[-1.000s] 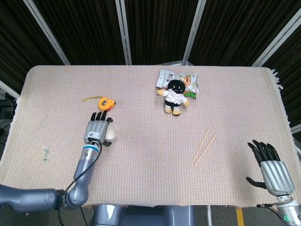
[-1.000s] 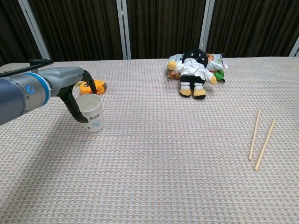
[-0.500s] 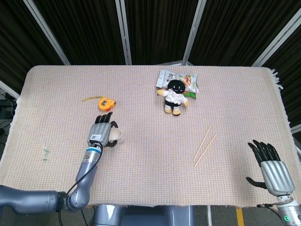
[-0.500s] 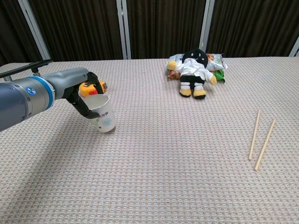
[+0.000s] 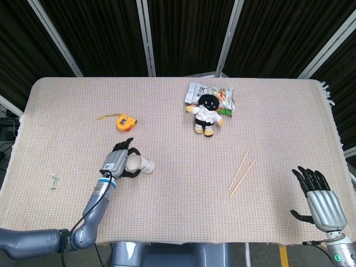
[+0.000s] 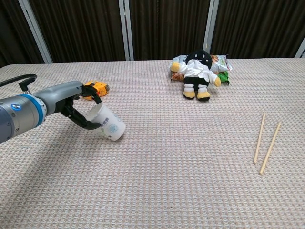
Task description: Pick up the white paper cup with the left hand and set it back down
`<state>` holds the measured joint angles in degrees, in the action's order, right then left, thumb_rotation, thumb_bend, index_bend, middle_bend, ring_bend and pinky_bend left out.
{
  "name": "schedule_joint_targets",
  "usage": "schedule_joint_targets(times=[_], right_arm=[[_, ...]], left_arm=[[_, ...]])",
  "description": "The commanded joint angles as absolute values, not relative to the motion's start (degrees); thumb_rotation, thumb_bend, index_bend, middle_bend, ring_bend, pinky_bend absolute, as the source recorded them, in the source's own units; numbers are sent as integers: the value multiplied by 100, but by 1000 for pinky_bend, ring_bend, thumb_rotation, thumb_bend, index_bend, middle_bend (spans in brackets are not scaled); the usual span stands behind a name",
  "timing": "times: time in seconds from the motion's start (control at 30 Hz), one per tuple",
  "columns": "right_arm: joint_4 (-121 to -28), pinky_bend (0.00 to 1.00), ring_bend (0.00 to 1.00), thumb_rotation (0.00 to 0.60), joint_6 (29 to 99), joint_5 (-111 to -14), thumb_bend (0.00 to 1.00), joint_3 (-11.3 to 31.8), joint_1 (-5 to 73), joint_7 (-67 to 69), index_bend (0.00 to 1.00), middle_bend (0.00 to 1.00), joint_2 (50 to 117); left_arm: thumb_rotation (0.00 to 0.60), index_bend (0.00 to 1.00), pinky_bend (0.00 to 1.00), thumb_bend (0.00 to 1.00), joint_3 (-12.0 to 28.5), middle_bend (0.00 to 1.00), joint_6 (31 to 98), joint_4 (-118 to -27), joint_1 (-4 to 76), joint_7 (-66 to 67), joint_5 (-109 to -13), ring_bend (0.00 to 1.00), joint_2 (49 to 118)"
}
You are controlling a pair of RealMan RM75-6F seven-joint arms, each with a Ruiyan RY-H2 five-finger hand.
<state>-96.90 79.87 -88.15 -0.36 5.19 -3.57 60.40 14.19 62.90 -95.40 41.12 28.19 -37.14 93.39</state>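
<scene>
Both hands show: the left hand (image 6: 78,110) grips the tilted white paper cup (image 6: 107,125) above the woven surface (image 6: 181,162), while the right hand (image 5: 318,197) rests with fingers spread.

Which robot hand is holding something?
The left hand: it grips the tilted white paper cup. The right hand, at the table's near right corner, holds nothing, fingers apart.

White paper cup (image 6: 108,127) now tipped leftward.

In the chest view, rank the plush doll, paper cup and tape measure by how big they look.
1. plush doll, largest, though farthest back.
2. white paper cup, tilted in the left hand; it sits nearer the camera, so its true size is unsure.
3. tape measure, smallest.
</scene>
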Motion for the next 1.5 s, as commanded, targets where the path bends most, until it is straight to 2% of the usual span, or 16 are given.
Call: schedule_joint_targets(times=[0.03, 0.17, 0.37, 0.9, 1.13, 1.33, 1.5], right_arm=[[-9698, 0, 0, 600, 7982, -8819, 33, -38, 522, -368, 0, 0, 6039], [-9711, 0, 0, 600, 7986, -8824, 32, -44, 517, -383, 0, 0, 6036], [-9721, 0, 0, 600, 7990, -8846, 32, -52, 518, -380, 0, 0, 6033], [-9709, 0, 0, 600, 7989, -8858, 33, -55, 519, -217, 0, 0, 5975], [-9716, 0, 0, 600, 8036, -8876, 32, -42, 508, -68, 0, 0, 5914], [-9701, 0, 0, 600, 8064, -8902, 32, -42, 500, -14, 0, 0, 5904], [-9702, 0, 0, 600, 8067, -8905, 33, -47, 495, -32, 0, 0, 5910]], left_arm=[[600, 287, 0, 209, 1327, 0, 6334, -9699, 4177, 3318, -3259, 0, 9016], [600, 162, 0, 86, 1313, 0, 6543, -9951, 4322, 3778, -2923, 0, 8819], [600, 129, 0, 70, 1378, 0, 6803, -10169, 4520, 4077, -2740, 0, 8861], [600, 324, 0, 70, 1311, 0, 7645, -9449, 5121, 5269, -2357, 0, 9954], [600, 477, 0, 71, 1248, 0, 7934, -8926, 5218, 5486, -2577, 0, 10430], [600, 492, 0, 73, 1271, 0, 7987, -8806, 5168, 5475, -2716, 0, 10620], [600, 485, 0, 72, 1414, 0, 7961, -9071, 5004, 4861, -3198, 0, 10553]])
